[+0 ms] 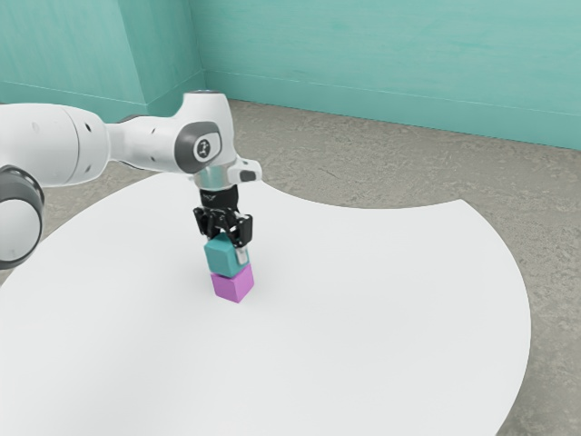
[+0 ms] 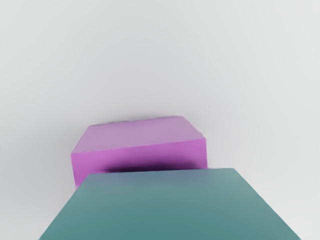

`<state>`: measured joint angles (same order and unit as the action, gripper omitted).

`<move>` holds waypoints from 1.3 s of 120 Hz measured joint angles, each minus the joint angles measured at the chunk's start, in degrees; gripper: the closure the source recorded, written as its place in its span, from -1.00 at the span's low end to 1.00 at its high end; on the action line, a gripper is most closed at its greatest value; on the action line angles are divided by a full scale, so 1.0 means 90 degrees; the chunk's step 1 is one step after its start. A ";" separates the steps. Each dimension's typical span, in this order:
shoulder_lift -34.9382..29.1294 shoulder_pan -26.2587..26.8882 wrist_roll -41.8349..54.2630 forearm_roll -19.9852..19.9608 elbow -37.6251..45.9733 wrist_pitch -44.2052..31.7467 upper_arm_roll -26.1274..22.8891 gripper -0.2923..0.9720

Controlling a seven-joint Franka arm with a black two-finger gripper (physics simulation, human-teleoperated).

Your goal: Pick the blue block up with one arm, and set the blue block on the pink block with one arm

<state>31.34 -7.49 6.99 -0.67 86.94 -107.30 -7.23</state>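
Just under the hand, the blue block was clamped between the fingers of the black gripper. It sat directly over the pink block and cast a dark shadow on its top; whether the two touched could not be told. Beyond them lay the white table.

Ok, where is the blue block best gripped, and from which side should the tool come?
Grip the blue block on two opposite vertical faces near its top, coming straight down from above, as the tool does now. Those faces are flat and parallel, and the underside stays free to sit on the pink block.
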 joint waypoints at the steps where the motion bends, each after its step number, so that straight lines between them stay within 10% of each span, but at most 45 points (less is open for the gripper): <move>1: 0.0000 0.0001 -0.0007 0.0000 0.0000 0.0000 -0.0001 0.00; 156: -0.0645 0.0011 -0.0100 -0.0100 -0.0064 0.0241 0.0023 -0.53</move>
<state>25.54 -7.38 6.09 -1.57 86.37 -105.13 -7.03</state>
